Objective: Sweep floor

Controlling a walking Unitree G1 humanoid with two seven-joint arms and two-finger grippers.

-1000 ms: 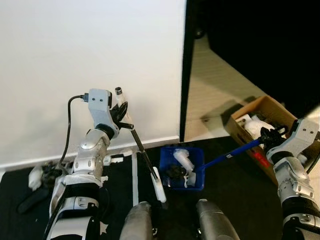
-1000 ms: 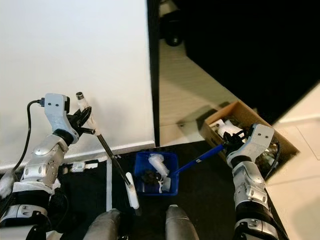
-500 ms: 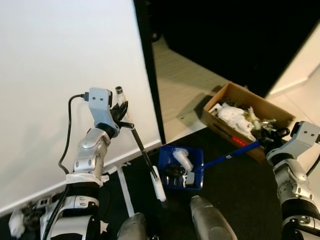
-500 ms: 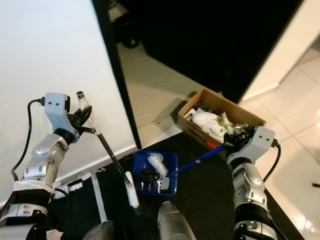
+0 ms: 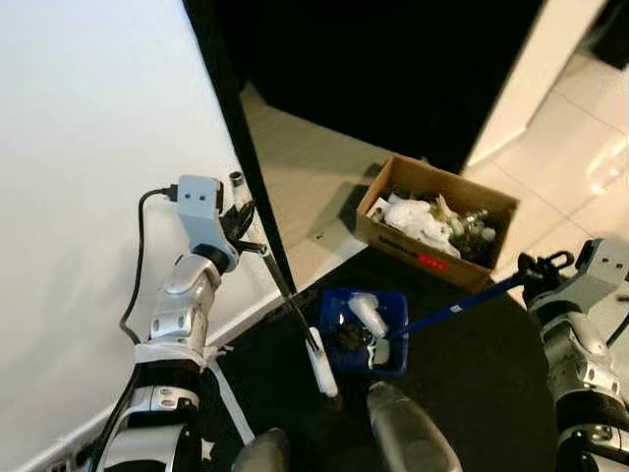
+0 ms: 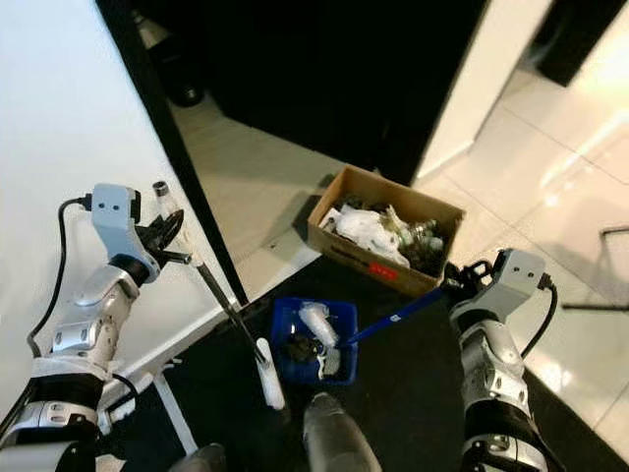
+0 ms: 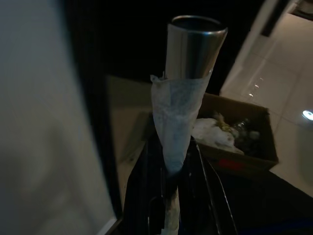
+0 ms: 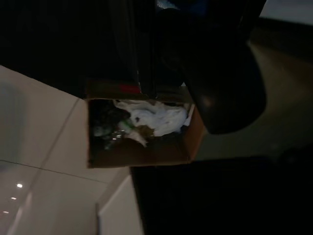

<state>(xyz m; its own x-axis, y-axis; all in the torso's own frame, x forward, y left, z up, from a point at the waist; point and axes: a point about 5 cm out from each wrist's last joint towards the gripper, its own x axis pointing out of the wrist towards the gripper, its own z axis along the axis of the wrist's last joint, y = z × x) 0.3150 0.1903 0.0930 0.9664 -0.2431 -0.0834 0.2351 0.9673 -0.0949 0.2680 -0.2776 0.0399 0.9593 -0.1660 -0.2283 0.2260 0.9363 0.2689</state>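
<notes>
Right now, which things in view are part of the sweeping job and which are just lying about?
Part of the job:
- brush, its black handle held in the left gripper
- blue dustpan holding debris, its blue handle held by the right gripper
- cardboard box of rubbish, beyond the dustpan

Lying about:
- white tape strip on the black mat
</notes>
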